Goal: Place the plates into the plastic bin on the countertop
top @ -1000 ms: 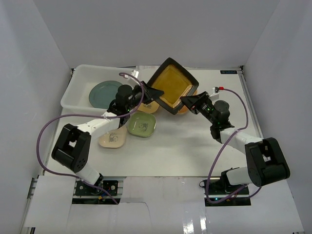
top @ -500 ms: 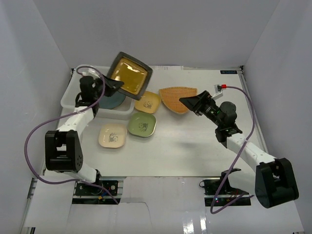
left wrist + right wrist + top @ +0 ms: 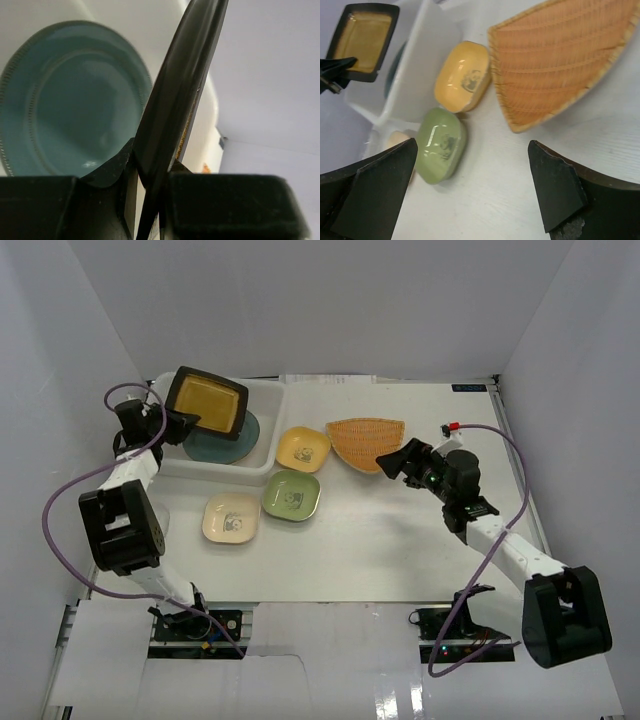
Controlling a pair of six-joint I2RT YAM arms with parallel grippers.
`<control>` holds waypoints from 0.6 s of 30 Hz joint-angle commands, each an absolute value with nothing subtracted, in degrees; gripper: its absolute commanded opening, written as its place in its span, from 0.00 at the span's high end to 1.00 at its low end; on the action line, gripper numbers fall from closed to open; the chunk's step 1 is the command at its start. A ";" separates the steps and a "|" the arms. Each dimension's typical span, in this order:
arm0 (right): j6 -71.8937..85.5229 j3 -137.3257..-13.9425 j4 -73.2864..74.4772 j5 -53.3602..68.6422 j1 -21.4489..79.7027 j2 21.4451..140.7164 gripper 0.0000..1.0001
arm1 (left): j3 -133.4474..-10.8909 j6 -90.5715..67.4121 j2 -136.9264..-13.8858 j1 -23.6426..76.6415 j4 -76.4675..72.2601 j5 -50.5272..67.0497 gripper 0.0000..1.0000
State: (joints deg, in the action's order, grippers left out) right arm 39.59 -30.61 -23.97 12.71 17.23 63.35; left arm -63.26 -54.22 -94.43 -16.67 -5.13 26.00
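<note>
1. A round teal ceramic plate (image 3: 225, 447) is laid in the translucent white plastic bin (image 3: 274, 425), far left.
2. A dark square amber-centred plate (image 3: 207, 402) is held tilted over the bin, clamped by the left end effector (image 3: 183, 423).
3. Left on the white counter (image 3: 400, 540) are a small yellow plate (image 3: 303, 448), a small green plate (image 3: 291, 496), a small cream plate (image 3: 232, 517) and an orange fan-shaped plate (image 3: 366, 442).
4. The right end effector (image 3: 392, 462) is spread wide and empty, near the orange fan-shaped plate.

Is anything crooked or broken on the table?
Nothing looks broken or spilled. One thing is askew: the dark square plate hangs at a slant above the blue plate in the plastic bin. The left hand pinches it by its edge, so it is not lying flat.
</note>
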 commanded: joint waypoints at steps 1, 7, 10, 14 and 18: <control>33.66 -33.04 -21.36 7.12 14.77 68.44 0.04 | -67.94 -51.95 -95.35 -16.26 -5.72 27.70 0.92; 36.12 -37.44 -23.10 7.56 13.01 79.51 0.06 | -69.61 -45.80 -98.43 -16.26 -1.16 25.23 0.72; 41.29 -39.20 -26.17 7.47 12.57 84.88 0.04 | -69.96 -44.04 -98.96 -16.26 -0.35 24.87 0.51; 46.75 -41.74 -29.08 8.17 11.43 92.01 0.03 | -70.05 -41.58 -97.48 -16.26 2.90 23.30 0.07; 51.76 -44.03 -33.92 12.99 10.99 100.34 0.01 | -70.58 -37.54 -94.14 -16.26 6.76 17.43 0.02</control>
State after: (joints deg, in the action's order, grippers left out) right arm 46.54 -41.32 -27.57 9.96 11.46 96.71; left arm -67.99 -42.17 -100.66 -16.29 5.17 21.80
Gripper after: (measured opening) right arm 0.983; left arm 0.976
